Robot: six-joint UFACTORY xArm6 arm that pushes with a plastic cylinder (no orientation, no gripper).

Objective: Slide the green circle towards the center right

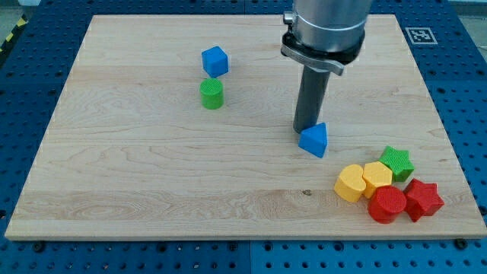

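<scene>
The approach to the green circle [211, 93] is judged not yet made: my tip [304, 128] is set down right of the board's middle, just at the upper-left edge of a blue triangular block [313, 140] and seemingly touching it, while the target is well apart, towards the view's left and a little higher. No claw is fitted to this arm — only a straight dark rod — so nothing is clenched, released or grasped. The green circle is found in the upper-left part of the wooden board [137, 190], upright, just below a blue cube [214, 61] and near it, though whether the two touch cannot be told. It is seen as a short ribbed cylinder, bright green, with a flat round top. For the next move, the tip is likely to be needed on the circle's left side, so that a push carries it rightwards; a path round the circle is called for — not through it — and the blue cube is best left undisturbed. The blue triangular block lies roughly on the way to the centre right and may be struck. A cluster of two yellow blocks [364, 180], a green star [396, 161], a red cylinder [387, 203] and a red star [423, 199] is gathered at the lower right.
</scene>
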